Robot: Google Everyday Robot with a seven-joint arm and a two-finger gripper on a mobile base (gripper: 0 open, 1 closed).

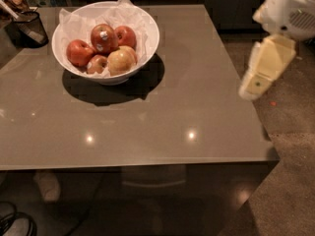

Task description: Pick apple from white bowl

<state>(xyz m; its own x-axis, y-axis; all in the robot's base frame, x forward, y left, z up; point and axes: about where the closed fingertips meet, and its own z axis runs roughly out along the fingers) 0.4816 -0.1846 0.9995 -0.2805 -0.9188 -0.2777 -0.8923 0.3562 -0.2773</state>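
Observation:
The white bowl (149, 42), lined with crumpled white paper, stands on the far left part of the grey table (177, 107). The apple (103, 37), dark red with a small white sticker, lies on top at the back of the pile. Around it are a red apple (79, 52) on the left, a red apple (126, 35) at the back right, a small red apple (98, 63) in front and a yellowish apple (121, 61). My gripper (256, 82), cream-coloured, hangs past the table's right edge, far to the right of the bowl.
A black mesh cup (28, 28) with utensils stands at the table's far left corner. The white arm housing (290, 9) is at the upper right. Brown carpet floor lies to the right of the table, and a shoe (48, 185) shows under its front edge.

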